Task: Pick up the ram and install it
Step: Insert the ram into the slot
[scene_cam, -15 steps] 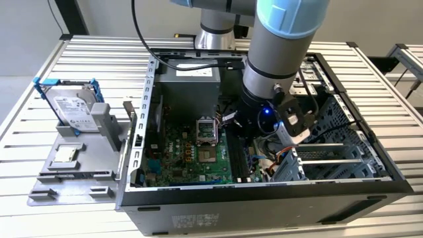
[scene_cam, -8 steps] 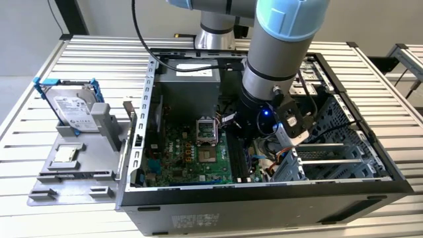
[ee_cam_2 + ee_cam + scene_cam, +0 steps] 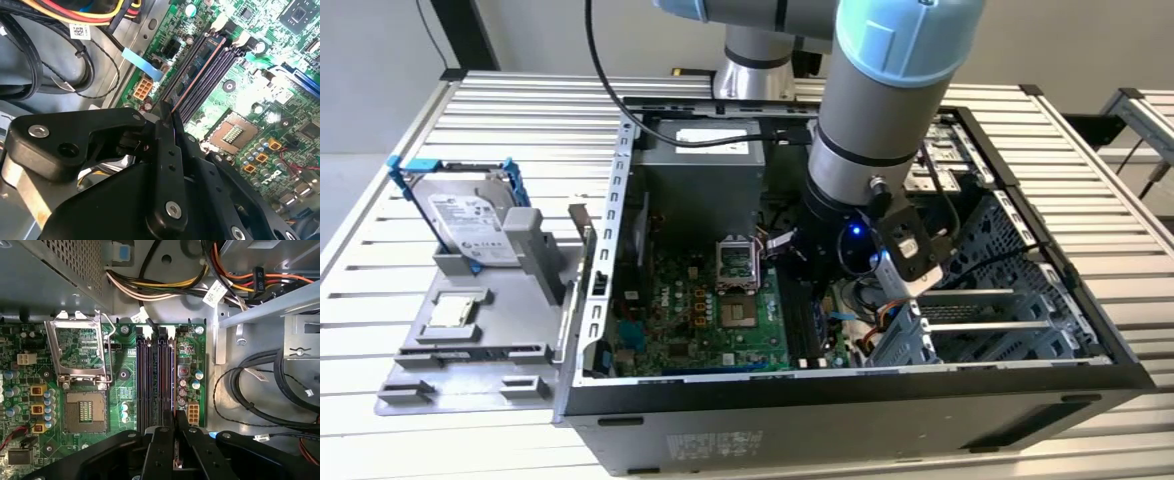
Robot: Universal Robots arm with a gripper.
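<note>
My gripper [image 3: 173,422] is down inside the open computer case [image 3: 854,385], over the motherboard [image 3: 720,320]. In both wrist views its two black fingers [image 3: 167,150] stand close together, shut on the near end of the ram [image 3: 200,65]. The ram [image 3: 172,380] is a thin bluish stick seen edge-on. It runs along the outermost of the black memory slots [image 3: 150,380], on the side nearest the bare metal case wall. White latches [image 3: 220,22] sit at the slots' far end. How deep the ram sits in its slot I cannot tell.
The processor socket [image 3: 85,412] with its raised metal frame lies beside the slots. Bundled cables [image 3: 165,287] and black leads [image 3: 260,385] crowd the case. At the exterior view's left, a grey fixture [image 3: 520,330] carries a hard drive [image 3: 460,210] in a blue frame and a small square chip [image 3: 454,312].
</note>
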